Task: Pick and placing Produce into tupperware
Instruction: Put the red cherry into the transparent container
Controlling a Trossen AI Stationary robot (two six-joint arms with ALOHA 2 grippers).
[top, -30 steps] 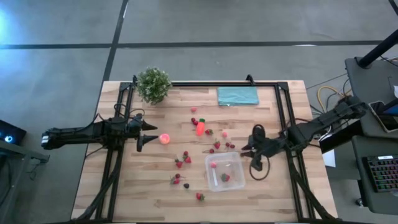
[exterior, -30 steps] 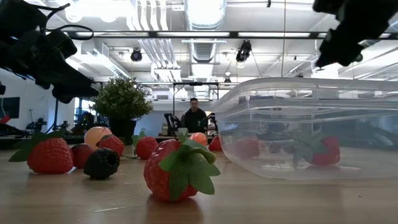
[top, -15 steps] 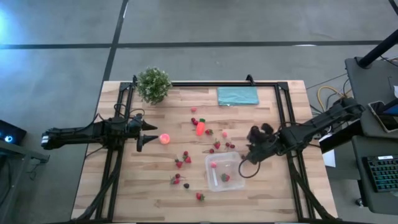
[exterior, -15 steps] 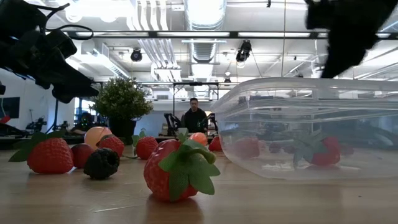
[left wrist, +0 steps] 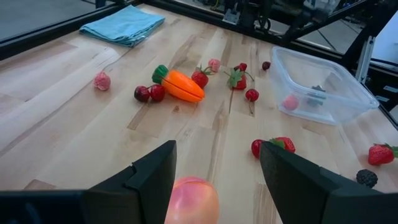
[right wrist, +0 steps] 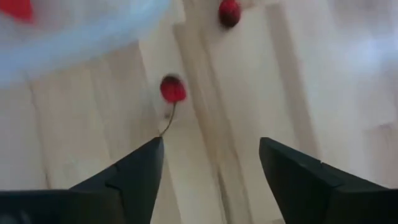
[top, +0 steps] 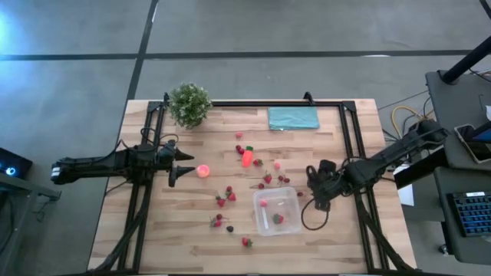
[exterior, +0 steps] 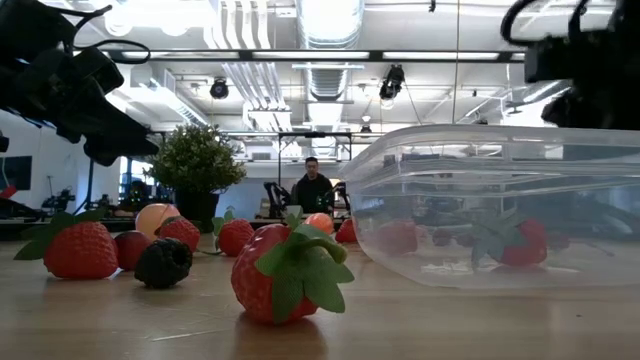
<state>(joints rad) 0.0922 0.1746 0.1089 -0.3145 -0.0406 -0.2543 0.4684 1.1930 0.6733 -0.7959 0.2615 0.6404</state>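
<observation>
The table [top: 184,238] is made of light wood. The clear tub [top: 277,211] sits on it toward the right side. Inside the tub lie a red strawberry [top: 278,218] with green leaves and a small pink piece [top: 263,203].

The right gripper [top: 314,196] is just beside the tub's right edge, above the wood. Its two dark fingers [right wrist: 134,177] stand apart and hold nothing. In the right wrist view a red cherry [right wrist: 173,89] with a thin stem is seen between the fingers, lower down, over the wood. Part of the tub's edge shows near it.

The left gripper [top: 181,165] is on the left side of the table, well apart from the tub. Its fingers [left wrist: 149,180] are apart too, and nothing is between them. A pink-orange ball [top: 203,171] lies on the wood just in front of them.

More toy food is spread on the wood between the two arms. An orange carrot [top: 247,159] lies near the middle, with small red cherries beside it. Some strawberries [top: 226,195] lie left of the tub, and one strawberry [top: 246,241] sits near the front edge. A dark berry [exterior: 163,262] sits by the strawberries in the low view.

A green plant [top: 189,103] stands at the back left corner. A teal cloth [top: 293,117] lies flat at the back, right of the plant.
</observation>
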